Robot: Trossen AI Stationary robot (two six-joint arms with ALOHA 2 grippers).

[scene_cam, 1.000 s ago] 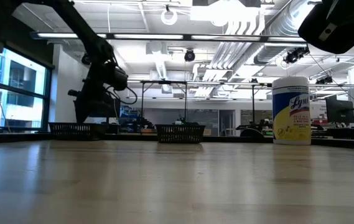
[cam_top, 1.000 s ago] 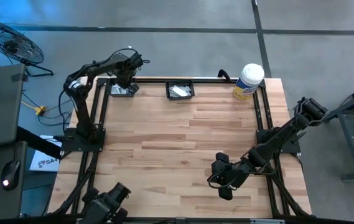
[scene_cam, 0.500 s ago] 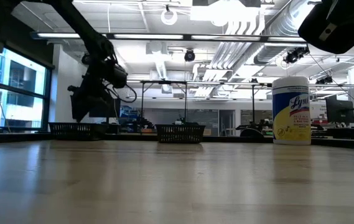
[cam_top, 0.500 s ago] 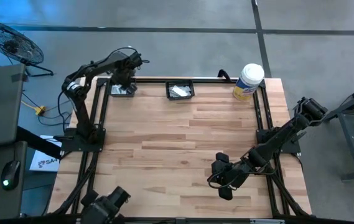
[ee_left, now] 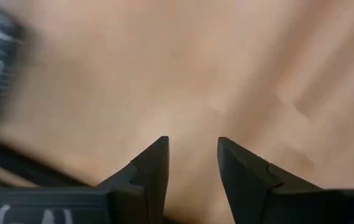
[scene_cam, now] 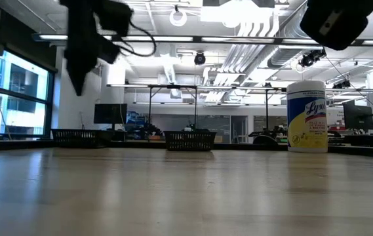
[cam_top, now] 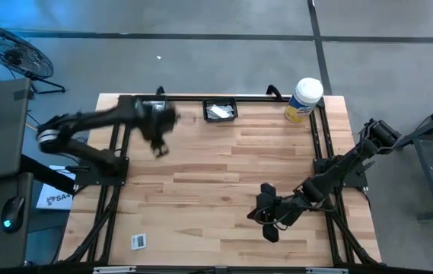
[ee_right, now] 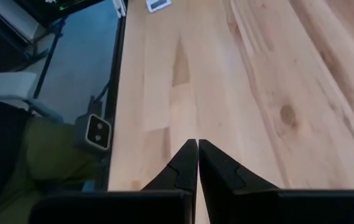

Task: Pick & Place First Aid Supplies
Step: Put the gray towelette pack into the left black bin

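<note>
L arm stretched across the far left of the table, blurred; left gripper [cam_top: 160,144] points down, raised above the surface, fingers [ee_left: 153,167] apart w/ nothing between. R arm folded low at near right; right gripper [cam_top: 265,225] aims toward the near-left, fingers [ee_right: 186,163] pressed together, empty.

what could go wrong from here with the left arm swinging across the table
The left gripper is open and empty, in blurred motion over bare wood; nothing shows it has a target lined up. One packet lies at the table's near edge, so a nudge could push it off.
</note>
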